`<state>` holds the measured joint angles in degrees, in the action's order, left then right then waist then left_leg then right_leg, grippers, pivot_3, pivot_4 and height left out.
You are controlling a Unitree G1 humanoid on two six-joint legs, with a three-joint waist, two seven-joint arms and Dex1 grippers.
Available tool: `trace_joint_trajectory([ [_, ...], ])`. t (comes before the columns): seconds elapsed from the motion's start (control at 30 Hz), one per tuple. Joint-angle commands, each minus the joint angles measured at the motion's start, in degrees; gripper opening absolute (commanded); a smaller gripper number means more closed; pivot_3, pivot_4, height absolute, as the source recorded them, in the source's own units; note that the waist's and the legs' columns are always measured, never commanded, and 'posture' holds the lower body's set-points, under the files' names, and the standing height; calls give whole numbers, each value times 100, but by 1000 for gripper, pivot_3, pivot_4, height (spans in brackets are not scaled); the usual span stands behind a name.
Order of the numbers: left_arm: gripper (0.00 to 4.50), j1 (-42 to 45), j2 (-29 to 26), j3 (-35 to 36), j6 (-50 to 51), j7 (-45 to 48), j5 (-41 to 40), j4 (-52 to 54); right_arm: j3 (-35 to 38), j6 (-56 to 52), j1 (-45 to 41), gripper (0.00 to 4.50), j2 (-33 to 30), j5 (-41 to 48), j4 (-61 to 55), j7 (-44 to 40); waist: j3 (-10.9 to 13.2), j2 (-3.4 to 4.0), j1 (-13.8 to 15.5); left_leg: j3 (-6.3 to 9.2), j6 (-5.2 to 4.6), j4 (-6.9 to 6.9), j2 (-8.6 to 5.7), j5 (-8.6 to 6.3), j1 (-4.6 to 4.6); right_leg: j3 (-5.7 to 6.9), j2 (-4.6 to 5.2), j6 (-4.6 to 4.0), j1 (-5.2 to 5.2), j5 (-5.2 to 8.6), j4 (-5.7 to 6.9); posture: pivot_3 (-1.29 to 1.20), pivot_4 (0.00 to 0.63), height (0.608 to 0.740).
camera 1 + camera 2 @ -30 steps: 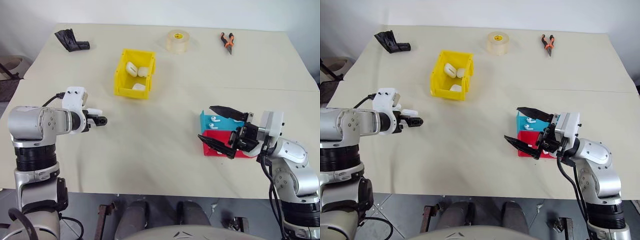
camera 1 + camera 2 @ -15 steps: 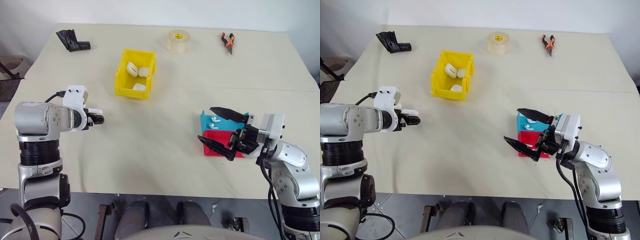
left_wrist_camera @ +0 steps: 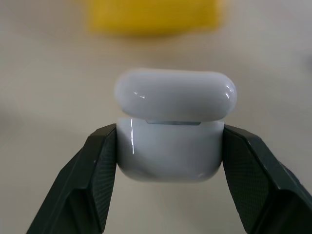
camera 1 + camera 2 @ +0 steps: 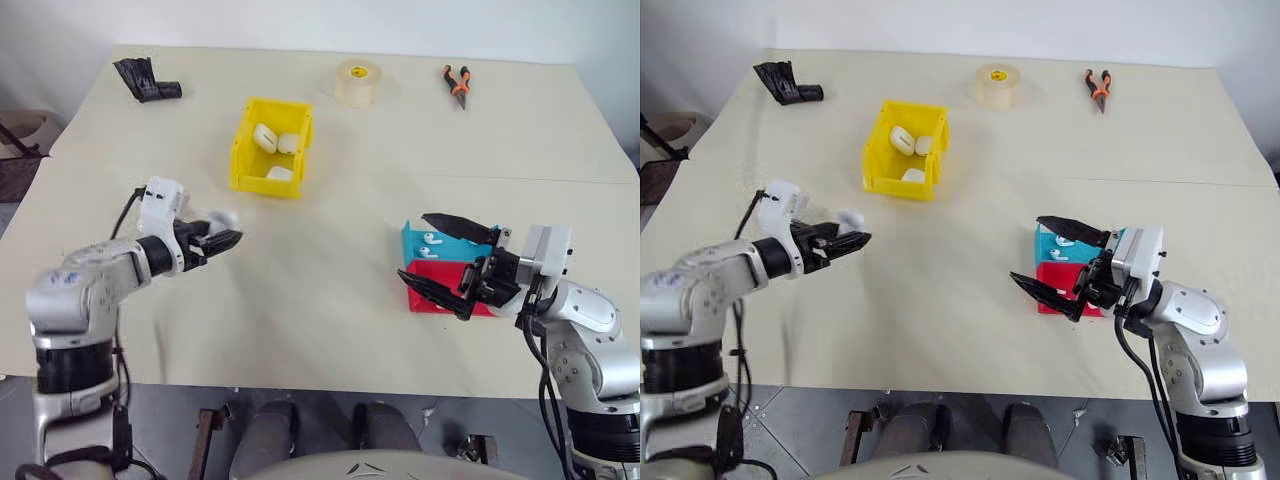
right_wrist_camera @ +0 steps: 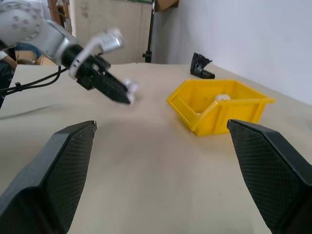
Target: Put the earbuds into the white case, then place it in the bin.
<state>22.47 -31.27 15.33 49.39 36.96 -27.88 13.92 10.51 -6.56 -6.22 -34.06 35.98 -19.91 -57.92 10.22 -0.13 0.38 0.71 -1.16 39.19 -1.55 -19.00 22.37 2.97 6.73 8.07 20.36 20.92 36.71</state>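
My left gripper (image 4: 226, 234) is shut on a white case (image 3: 173, 126), held above the table's left part, in front of the yellow bin (image 4: 262, 181). Its black fingers (image 3: 92, 180) clamp the case's body, and the lid sits up with a thin gap under it. Three more white cases (image 4: 277, 142) lie in the bin. Tiny white earbuds (image 4: 430, 238) rest in a blue tray (image 4: 412, 237) at the right. Above that tray and the red tray (image 4: 440, 295) beside it, my right gripper (image 4: 411, 245) hangs open and empty.
A tape roll (image 4: 355, 81), orange-handled pliers (image 4: 455, 83) and a black object (image 4: 143, 80) lie along the table's far edge. Bare tabletop stretches between the two grippers.
My left arm has swung lower and to the right, its gripper now pointing toward the table's middle with the white case showing between its fingers. The right arm has kept still.
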Motion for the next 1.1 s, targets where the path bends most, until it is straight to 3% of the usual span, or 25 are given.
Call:
trace_joint_trajectory([
  [0.03, 2797, -302, 367, 25, -1363, 710, -326, 343, 331, -78, -6, 4500, -227, 191, -122, -28, -2, 4, -2, -1, 0, 0, 1, 0, 0, 1, -2, 0, -4, 0, -11, 0, 150, 740],
  [0.23, 2797, -575, 1435, -887, -3471, 1552, -130, 8, 745, -285, 123, 4500, -588, 303, -226, 0, -3, 5, 44, -9, -3, -2, 1, 1, -3, 4, -5, 0, -17, 0, -25, 0, 150, 740],
  [0.53, 2797, 10, 2678, -1781, -5102, 2226, -42, -1327, 1866, -510, 1108, 4500, -967, 364, -848, 162, -3, 4, 126, -24, -20, -1, -11, 3, -4, 39, 0, 8, -28, -4, -40, 0, 150, 740],
  [0.8, 2797, 433, 2668, -2161, -6151, 3673, -42, -2249, 3286, -638, 2579, 4500, -1339, 129, -1026, -336, -7, 12, 117, -22, -21, -7, 1, 3, -26, 62, -9, 8, -73, -4, -83, 0, 150, 740],
  [0.97, 2797, 645, 2793, -2257, -5869, 4008, -331, -2365, 3485, -849, 3120, 4500, -1766, -154, -927, -688, -7, 12, 116, -18, -22, -6, 2, 3, -26, 61, -9, 8, -80, -4, -89, 0, 150, 740],
  [1.1, 2797, 630, 2779, -2294, -5854, 4118, -258, -2477, 3081, -1942, 3077, 4500, -2670, -375, -1244, -531, -12, 19, 101, -18, -25, -4, 3, 4, -27, 62, -9, 8, -86, -4, -99, 0, 150, 740],
])
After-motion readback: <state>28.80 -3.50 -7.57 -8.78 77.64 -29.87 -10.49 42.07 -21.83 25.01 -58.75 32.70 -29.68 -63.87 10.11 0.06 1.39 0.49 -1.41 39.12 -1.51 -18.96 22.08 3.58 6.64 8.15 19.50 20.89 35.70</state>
